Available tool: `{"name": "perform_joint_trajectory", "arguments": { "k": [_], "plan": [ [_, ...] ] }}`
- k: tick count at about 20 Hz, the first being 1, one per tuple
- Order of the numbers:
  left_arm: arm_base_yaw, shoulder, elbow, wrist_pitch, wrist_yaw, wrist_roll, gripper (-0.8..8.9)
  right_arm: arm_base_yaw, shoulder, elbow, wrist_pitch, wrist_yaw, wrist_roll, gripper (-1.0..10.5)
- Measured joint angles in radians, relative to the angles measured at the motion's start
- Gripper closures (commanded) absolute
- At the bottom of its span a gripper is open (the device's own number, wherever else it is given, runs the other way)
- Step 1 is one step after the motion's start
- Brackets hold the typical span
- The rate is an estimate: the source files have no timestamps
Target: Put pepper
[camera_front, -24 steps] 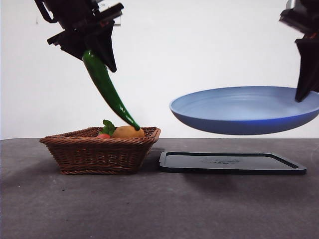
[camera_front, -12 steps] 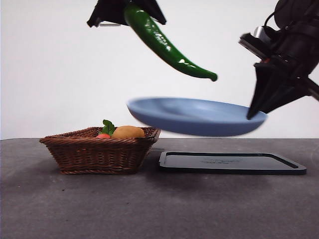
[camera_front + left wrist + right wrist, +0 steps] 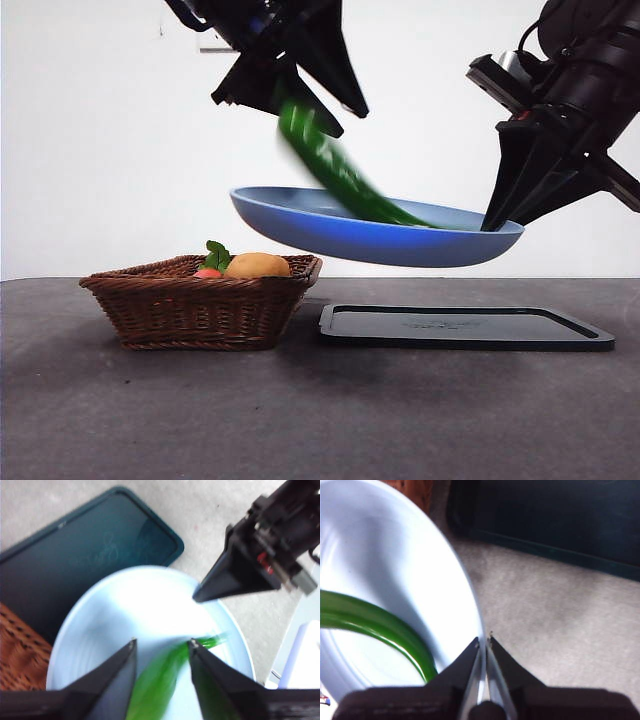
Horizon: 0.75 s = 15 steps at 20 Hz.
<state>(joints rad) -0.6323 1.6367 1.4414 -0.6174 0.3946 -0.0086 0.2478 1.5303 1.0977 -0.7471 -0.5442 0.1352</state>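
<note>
Left gripper (image 3: 325, 115) upper centre, jaws apart; pepper (image 3: 335, 170) blurred just below, tip inside the blue plate (image 3: 300, 222). Right gripper (image 3: 497, 222) clamped on plate rim, right side. Basket (image 3: 200, 305) lower left, dark tray (image 3: 465, 328) beneath plate.

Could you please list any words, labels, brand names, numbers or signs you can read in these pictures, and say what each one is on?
None can be read.
Dark tray: a faint embossed mark at its centre, too small and blurred to read.
Blue plate, pepper, wicker basket, left pincer and right pincer: no text visible.
</note>
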Motion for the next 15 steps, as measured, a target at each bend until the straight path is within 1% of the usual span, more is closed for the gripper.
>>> {"name": "perform_joint_trajectory", "arguments": {
  "k": [5, 9, 15],
  "plan": [
    [0.0, 0.0, 0.0, 0.046, 0.002, 0.0, 6.07, 0.001, 0.0, 0.0, -0.001, 0.001, 0.001, 9.4],
    [0.0, -0.02, 0.0, 0.073, 0.001, 0.0, 6.07, 0.0, 0.0, 0.0, -0.012, 0.001, 0.019, 9.4],
    [0.022, -0.156, 0.0, 0.056, 0.001, 0.0, 6.07, -0.017, 0.0, 0.0, -0.061, 0.005, 0.042, 9.4]
  ]
}}
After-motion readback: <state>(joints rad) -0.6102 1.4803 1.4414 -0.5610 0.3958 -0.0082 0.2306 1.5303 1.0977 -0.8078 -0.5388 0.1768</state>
